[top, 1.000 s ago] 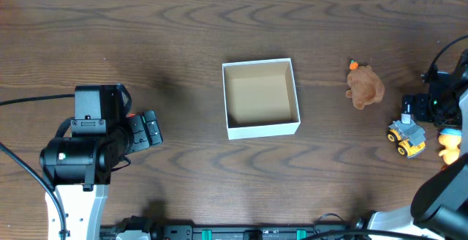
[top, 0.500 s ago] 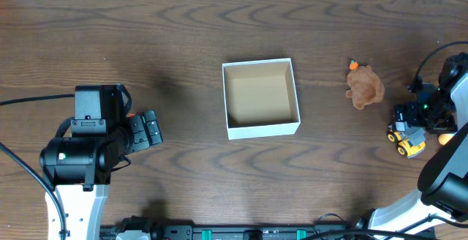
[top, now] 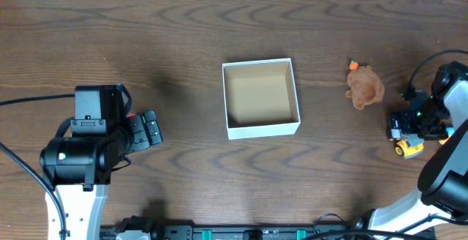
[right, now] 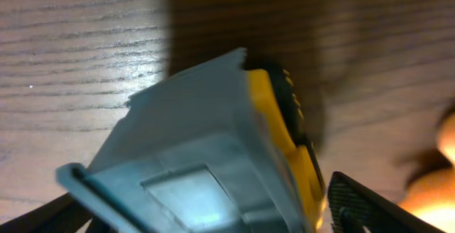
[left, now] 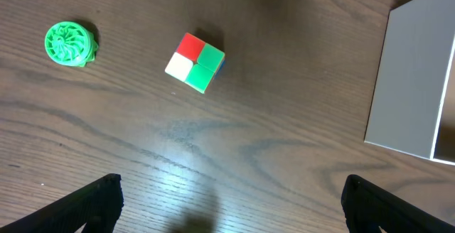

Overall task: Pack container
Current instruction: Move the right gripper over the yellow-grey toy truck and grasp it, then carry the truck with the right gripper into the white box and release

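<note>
The container (top: 260, 97), a white box with a tan inside, stands open and empty mid-table; its white wall also shows in the left wrist view (left: 412, 84). My right gripper (top: 415, 125) is open and straddles a grey and yellow toy truck (top: 407, 145), which fills the right wrist view (right: 206, 148) between the fingers (right: 206, 215). My left gripper (top: 150, 130) is open and empty, left of the container; its fingers (left: 227, 204) hang above bare wood.
A brown plush toy (top: 364, 86) lies right of the container. A multicoloured cube (left: 195, 62) and a green round toy (left: 70, 43) lie ahead of the left gripper. An orange toy (right: 434, 183) sits just beyond the truck.
My right gripper has moved left and come down over the toy truck, now covering its top. The left arm and the container have not moved.
</note>
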Robot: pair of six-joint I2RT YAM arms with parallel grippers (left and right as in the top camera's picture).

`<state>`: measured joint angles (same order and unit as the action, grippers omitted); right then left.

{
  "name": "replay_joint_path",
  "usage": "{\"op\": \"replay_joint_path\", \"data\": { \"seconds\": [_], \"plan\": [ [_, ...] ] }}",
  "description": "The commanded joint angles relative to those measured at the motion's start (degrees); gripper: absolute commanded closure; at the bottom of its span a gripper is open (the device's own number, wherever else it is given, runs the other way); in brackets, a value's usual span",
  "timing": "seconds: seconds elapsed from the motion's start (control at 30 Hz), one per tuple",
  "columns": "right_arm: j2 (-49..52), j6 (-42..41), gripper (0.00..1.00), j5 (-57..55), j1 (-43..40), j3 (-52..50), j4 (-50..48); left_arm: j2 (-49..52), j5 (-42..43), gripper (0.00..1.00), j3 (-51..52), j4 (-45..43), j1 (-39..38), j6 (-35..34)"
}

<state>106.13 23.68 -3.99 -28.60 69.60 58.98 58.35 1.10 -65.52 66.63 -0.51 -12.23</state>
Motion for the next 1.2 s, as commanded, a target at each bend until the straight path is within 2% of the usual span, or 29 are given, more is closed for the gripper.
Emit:
{"op": "replay_joint_path", "data": {
  "seconds": [0.0, 0.77, 0.97, 1.07, 1.17],
  "plan": [
    [0.39, 0.33, 0.13, 0.61, 0.55, -0.79, -1.2, 0.0, -0.24, 0.02, -1.05, 0.15, 0.24, -0.57],
    [-0.92, -2.1, 0.41, -0.15, 3.5, -0.52, -3.98, 0.0, -0.24, 0.02, -1.05, 0.17, 0.24, -0.57],
    [-2.75, -2.43, 0.41, -0.72, 3.5, -0.5, -4.24, 0.0, -0.24, 0.02, -1.05, 0.17, 0.24, -0.57],
    [-3.19, -2.43, 0.37, -0.7, 3.5, -0.5, -4.22, 0.0, -0.24, 0.02, -1.03, 0.17, 0.24, -0.57],
    [-3.23, -2.47, 0.38, -0.68, 3.5, -0.5, -4.07, 0.0, -0.24, 0.02, -1.05, 0.2, 0.24, -0.57]
  ]
}}
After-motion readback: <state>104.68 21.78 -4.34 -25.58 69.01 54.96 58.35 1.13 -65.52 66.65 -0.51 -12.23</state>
